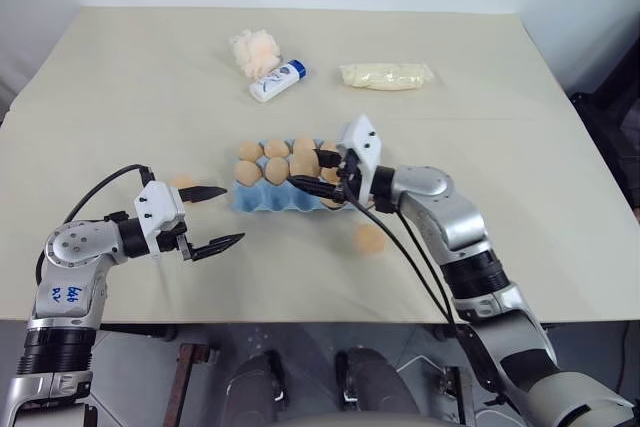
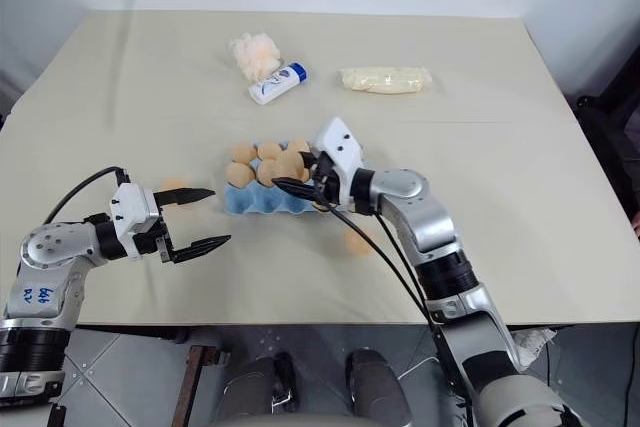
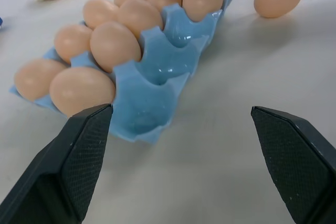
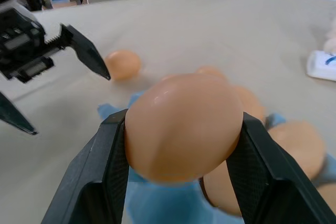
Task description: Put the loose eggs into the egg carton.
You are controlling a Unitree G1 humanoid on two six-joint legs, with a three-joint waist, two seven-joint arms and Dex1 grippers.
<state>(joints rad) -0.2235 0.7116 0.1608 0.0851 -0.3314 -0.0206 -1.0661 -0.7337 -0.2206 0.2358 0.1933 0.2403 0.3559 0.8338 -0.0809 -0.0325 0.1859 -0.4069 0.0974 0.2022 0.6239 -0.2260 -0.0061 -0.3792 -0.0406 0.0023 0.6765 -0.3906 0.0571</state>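
The light blue egg carton [image 1: 262,197] lies mid-table with several tan eggs [image 1: 249,172] in its cups; its front row, seen in the left wrist view, has bare cups [image 3: 157,80]. My right gripper [image 1: 307,167] hovers over the carton's right part, shut on one egg [image 4: 184,127]. One loose egg [image 1: 369,238] lies on the table just in front of the carton's front right corner. Another loose egg [image 1: 182,182] rests left of the carton, just behind my left gripper [image 1: 218,217]. That gripper is open and empty, pointing at the carton's left end.
At the back of the table lie a pale fluffy tuft [image 1: 252,50], a white-and-blue bottle [image 1: 277,80] and a pale yellow bag [image 1: 387,75]. Black cables run along both arms. The table's front edge [image 1: 300,321] is close below the grippers.
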